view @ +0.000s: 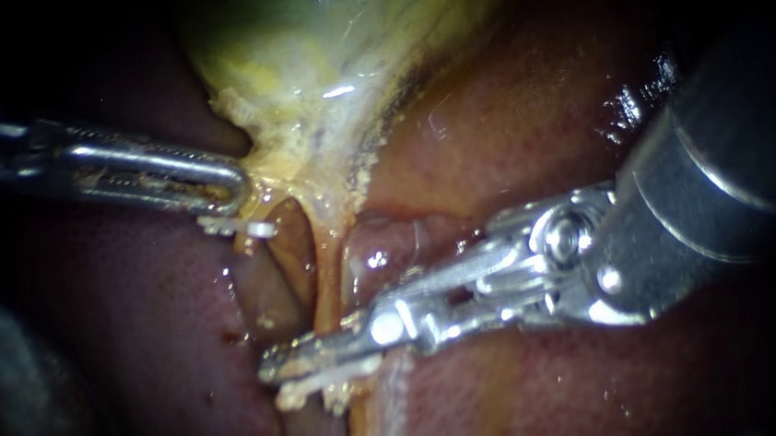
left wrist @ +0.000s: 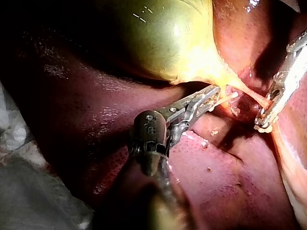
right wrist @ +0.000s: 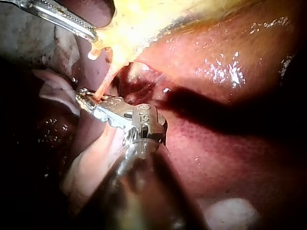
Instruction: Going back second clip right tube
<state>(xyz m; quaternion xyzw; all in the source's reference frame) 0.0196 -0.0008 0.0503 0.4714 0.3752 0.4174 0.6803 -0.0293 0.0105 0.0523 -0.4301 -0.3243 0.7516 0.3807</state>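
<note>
Endoscope view, far left: left instrument (view: 233,186), shaft in from the left edge, jaws clenched on the yellow fatty tissue at the neck of the gallbladder (view: 318,38). Just below those jaws, a small white piece (view: 245,227) against a short orange strand; nature unclear.

Centre: gallbladder green-yellow and glossy, tapering down into the right tube (view: 325,292), a thin orange strand stretched between the neck and the right instrument. Dark red liver (view: 528,114) behind and on both sides.

Lower centre to right: right instrument (view: 316,358), shaft in from the right edge, jaws closed across the right tube, grasping it from two sides. White clip (view: 335,373) along the underside of those jaws, right at the crossing with the right tube. Crumbs of pale tissue just beneath.

Left wrist view: same hold at the gallbladder neck; right instrument (left wrist: 266,115) ahead and off to one side, right tube (left wrist: 247,93) ending at its jaws.

Right wrist view: right tube (right wrist: 103,84) running straight into the closed jaws; left instrument (right wrist: 88,32) beyond, tip sunk in yellow tissue.
</note>
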